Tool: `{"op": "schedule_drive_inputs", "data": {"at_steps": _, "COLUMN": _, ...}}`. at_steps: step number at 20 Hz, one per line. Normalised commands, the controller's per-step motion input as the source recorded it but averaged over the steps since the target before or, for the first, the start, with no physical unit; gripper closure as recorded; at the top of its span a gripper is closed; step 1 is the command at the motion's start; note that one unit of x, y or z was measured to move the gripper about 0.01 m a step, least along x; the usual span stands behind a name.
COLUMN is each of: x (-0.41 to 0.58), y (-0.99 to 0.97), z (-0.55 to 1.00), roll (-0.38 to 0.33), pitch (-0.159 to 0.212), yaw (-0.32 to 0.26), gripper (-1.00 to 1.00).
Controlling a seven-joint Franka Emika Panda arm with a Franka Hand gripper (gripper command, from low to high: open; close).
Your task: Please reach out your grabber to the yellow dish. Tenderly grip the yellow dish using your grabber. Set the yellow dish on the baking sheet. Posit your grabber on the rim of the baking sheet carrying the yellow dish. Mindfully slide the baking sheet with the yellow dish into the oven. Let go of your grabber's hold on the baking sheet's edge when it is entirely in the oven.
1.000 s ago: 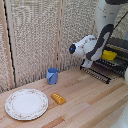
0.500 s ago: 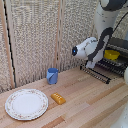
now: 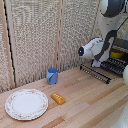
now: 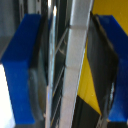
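Right now the grabber is pinching the front rim of the baking sheet, blue-tipped fingers pressed on either side of a pale metal bar.

Seen from the wrist, that bar and a few thin wires run straight through the gap between the pads, and just beyond the pincer a patch of the yellow dish shows, sitting on the tray. From across the room the white arm hides the pincer itself; the slatted sheet juts out under it, with the yellow dish just behind the arm at the mouth of the oven. Well away from the pincer, on the wooden table, stand a blue mug, an orange-yellow block and a patterned white plate.
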Motion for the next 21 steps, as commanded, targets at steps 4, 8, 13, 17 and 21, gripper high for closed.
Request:
{"op": "schedule_drive_inputs", "data": {"at_steps": 4, "x": 0.003, "y": -0.05, "z": 0.14, "roll": 0.0, "pitch": 0.0, "yaw": 0.031, "gripper": 1.0}}
{"op": "schedule_drive_inputs", "data": {"at_steps": 8, "x": 0.113, "y": 0.15, "z": 0.24, "roll": 0.041, "pitch": 0.0, "yaw": 0.01, "gripper": -1.0}}
{"op": "schedule_drive_inputs", "data": {"at_steps": 13, "x": 0.21, "y": 0.35, "z": 0.19, "roll": 0.052, "pitch": 0.0, "yaw": -0.027, "gripper": -1.0}}
{"op": "schedule_drive_inputs", "data": {"at_steps": 17, "x": 0.287, "y": 0.33, "z": 0.27, "roll": -0.006, "pitch": 0.02, "yaw": -0.031, "gripper": -1.0}}
{"op": "schedule_drive_inputs", "data": {"at_steps": 21, "x": 0.256, "y": 0.36, "z": 0.32, "roll": 0.069, "pitch": 0.025, "yaw": -0.031, "gripper": -1.0}}
